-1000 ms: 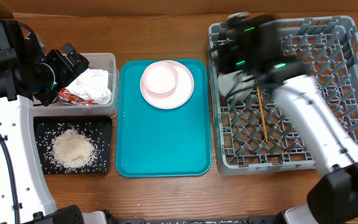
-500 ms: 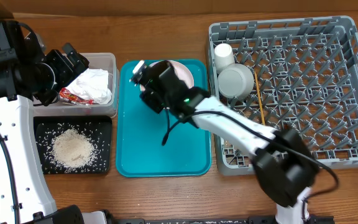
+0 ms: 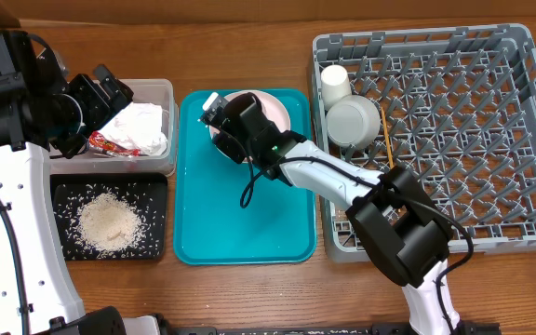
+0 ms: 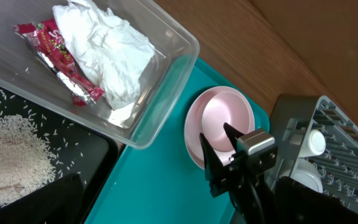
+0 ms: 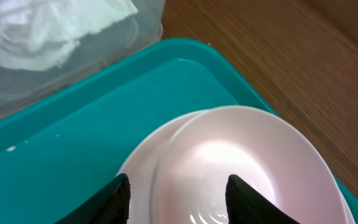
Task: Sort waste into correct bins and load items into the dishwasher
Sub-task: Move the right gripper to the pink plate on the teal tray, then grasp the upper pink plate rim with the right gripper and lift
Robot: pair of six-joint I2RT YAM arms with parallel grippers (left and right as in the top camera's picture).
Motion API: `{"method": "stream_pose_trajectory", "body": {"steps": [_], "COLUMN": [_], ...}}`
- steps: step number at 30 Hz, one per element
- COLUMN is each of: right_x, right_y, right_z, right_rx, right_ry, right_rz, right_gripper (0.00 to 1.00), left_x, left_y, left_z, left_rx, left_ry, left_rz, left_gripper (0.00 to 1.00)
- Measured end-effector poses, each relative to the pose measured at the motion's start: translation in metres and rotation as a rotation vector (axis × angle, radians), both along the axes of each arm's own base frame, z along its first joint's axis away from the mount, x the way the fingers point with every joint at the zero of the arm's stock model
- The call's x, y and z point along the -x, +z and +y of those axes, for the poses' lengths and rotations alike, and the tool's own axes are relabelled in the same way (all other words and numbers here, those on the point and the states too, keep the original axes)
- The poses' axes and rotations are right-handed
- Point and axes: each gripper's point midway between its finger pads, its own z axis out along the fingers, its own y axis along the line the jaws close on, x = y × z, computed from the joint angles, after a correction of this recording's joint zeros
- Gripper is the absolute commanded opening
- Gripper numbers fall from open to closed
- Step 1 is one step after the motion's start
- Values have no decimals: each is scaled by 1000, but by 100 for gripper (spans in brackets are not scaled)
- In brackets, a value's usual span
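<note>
Your right pincer (image 5: 178, 190) is spread across the wall of the pale pink bowl (image 5: 247, 155), one finger inside it, the other outside above the round pale pink plate (image 5: 135, 177) it sits on, both on the large teal plastic tray (image 3: 240, 205). The square grey plastic dish rack (image 3: 473, 140) holds a whitish-grey bowl (image 3: 354, 121), a small white cup (image 3: 334, 84) and a thin wooden chopstick (image 3: 391, 163). Your left pincer (image 3: 112, 84) hangs over the clear plastic tub (image 3: 168, 112) with the crumpled white napkin (image 3: 142, 126) and red snack wrapper (image 3: 110, 142); it is fully open
</note>
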Motion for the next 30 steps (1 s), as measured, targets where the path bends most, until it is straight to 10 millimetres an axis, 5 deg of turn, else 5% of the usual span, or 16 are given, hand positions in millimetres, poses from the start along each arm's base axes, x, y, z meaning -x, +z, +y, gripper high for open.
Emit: {"method": "stream_pose_trajectory", "body": {"steps": [13,17,21,30], "right_x": [10,10,12,18], "right_y": [-28,-28,-27,-11], "right_z": [-18,-18,-20,-25], "right_rx": [82,81,88,95], "right_ry": [-7,-8,-7,-8], "right_rz": [92,92,101,108], "right_gripper": [36,33,19,11], "left_x": [0,0,0,0], "left_y": [0,0,0,0], "left_z": [0,0,0,0], "left_rx": [0,0,0,0], "left_ry": [0,0,0,0], "left_rz": [0,0,0,0], "left_gripper": [100,100,100,100]}}
